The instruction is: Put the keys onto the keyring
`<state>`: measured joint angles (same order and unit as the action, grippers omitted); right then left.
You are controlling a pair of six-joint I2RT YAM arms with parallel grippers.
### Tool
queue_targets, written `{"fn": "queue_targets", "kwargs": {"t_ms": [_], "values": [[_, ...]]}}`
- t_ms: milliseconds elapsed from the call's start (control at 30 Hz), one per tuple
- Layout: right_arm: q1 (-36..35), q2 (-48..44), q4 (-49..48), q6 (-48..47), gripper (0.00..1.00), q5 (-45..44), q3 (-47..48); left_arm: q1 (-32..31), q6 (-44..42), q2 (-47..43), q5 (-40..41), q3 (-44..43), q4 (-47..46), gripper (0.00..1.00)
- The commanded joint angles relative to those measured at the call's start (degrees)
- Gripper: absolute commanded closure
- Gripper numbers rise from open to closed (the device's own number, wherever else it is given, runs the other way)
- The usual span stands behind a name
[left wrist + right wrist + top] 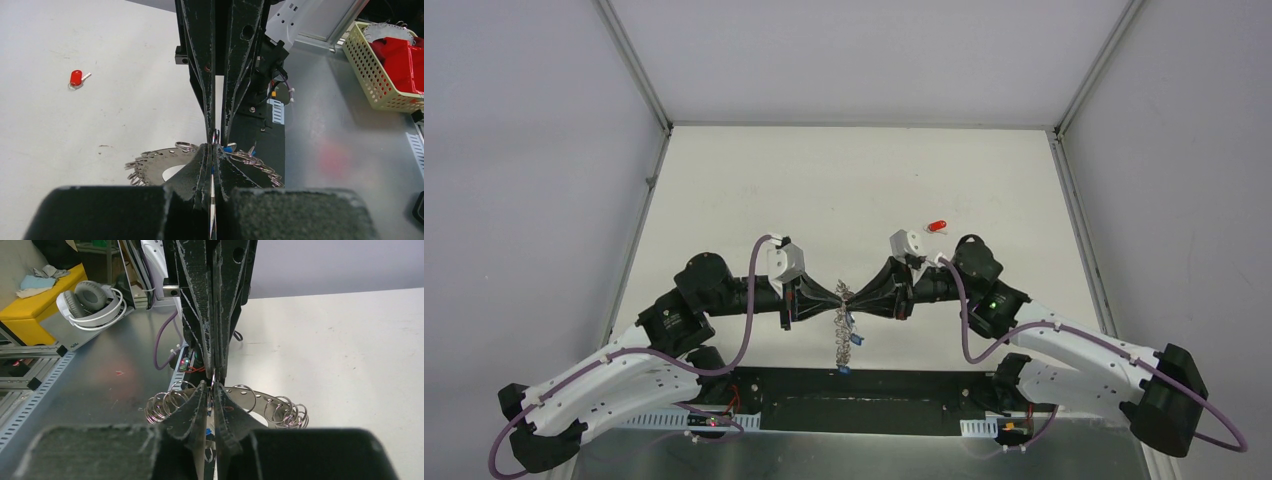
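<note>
Centrally, at the near middle of the white table (824,190), the left gripper (835,300) and the right gripper (857,300) are meeting tip to tip. Between them the large flat grey metal keyring (842,322) is showing edge-on in the top view, with its many small wire loops (285,410) fanning out around the rim. Whether the keyring is touching the table cannot be told.

The jaws of the left gripper are lying almost together, pinching the rim of the keyring (155,167) among the loops. The jaws of the right gripper are likewise drawn almost together at the same place on the rim, where a small wire loop is sitting between the opposing tips. Exactly which loop each pair is gripping is hidden by the fingers.

A small metal key with a blue oval plastic tag (843,369) is hanging from the near part of the keyring. A small metal key with a red oval plastic tag (936,225) is lying alone on the table, beyond the right gripper and well apart from the keyring.

Off the table, a yellow perforated plastic basket (370,75) and a pair of white-and-grey headphones (92,300) are resting beyond its near edge.
</note>
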<state>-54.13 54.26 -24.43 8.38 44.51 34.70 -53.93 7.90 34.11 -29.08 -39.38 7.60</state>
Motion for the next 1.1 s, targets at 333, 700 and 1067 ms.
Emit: {"fn": "queue_targets", "kwargs": {"t_ms": [333,700,1067], "values": [[-0.71,-2.05,15.65,-4.03,1.0,-4.8,6.8,0.18,-0.97,-2.27,0.13,-0.4,-3.0,0.92],[-0.65,4.37,52.18,-15.3,1.0,-6.78,24.95,0.22,-6.93,-0.01,-0.28,-3.16,7.08,0.64],[-0.72,13.92,73.16,-17.51,1.0,-4.33,38.81,0.22,-9.31,5.23,-7.93,-0.56,-3.24,0.67]]}}
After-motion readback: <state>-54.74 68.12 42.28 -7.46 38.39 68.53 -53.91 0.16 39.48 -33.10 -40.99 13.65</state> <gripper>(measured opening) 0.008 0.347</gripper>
